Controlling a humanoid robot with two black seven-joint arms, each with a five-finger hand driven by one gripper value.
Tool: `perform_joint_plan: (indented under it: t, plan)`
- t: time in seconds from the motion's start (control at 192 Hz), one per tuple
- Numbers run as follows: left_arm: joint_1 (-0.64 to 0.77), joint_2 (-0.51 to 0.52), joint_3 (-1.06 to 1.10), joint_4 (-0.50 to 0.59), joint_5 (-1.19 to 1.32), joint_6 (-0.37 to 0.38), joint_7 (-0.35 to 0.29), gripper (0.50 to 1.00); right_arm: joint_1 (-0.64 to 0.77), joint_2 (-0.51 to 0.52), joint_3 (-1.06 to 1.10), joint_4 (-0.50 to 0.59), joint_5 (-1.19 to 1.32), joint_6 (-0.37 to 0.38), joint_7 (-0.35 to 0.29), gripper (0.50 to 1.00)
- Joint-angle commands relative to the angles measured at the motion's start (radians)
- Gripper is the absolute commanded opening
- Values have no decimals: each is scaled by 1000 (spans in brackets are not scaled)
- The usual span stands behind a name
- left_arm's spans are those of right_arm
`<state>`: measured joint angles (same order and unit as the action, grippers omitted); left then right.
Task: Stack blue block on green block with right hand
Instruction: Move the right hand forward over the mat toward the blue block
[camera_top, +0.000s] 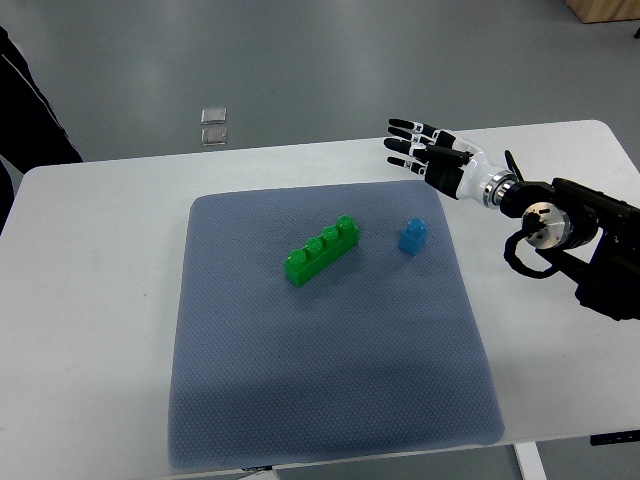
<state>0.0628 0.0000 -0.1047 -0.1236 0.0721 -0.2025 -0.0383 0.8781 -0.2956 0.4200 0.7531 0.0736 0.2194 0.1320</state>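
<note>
On the white table (100, 300): a grey-blue mat (330, 400) covers the middle, and both blocks rest on its far half.
Green block (322, 251): long, with four studs on top, lying at a slant so that one end points to the far right and the other to the near left; it sits flat on the mat.
Blue block (413, 237): small, with a single stud, upright on the mat just to the right of the green block's far end; the two are near each other but apart.
Right hand (428, 152): over the table's far right part, beyond the mat's far right corner and well apart from the blue block; the arm comes in from the right edge.
Fingers (404, 127): stretched out straight and slightly fanned, pointing left, with nothing in their grasp.
Floor beyond the table: two small clear squares (214, 125) lie one just beyond the other on the grey surface.
Left edge: a dark sleeve (25, 110) of a person shows at the upper corner.
</note>
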Motion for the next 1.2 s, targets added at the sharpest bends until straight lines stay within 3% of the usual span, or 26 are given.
perform_joint_plan:
  t: [0.0, 0.64, 0.817, 0.957, 1.196]
  plan:
    - [0, 0, -1, -4, 0, 0, 0, 1000, 2, 0, 0, 0, 0, 0, 0, 921]
    - [-1, 0, 5, 4, 0, 0, 3, 1000, 21, -7, -1, 0, -77, 5, 1, 921]
    - [-1, 0, 8, 7, 0, 0, 3, 1000, 22, -22, -1, 0, -92, 100, 1, 921]
    - [-1, 0, 5, 7, 0, 0, 3, 1000, 24, -24, -4, -3, -115, 127, 1, 921]
    - [-1, 0, 8, 7, 0, 0, 3, 1000, 55, -80, -1, -3, -331, 222, 17, 921]
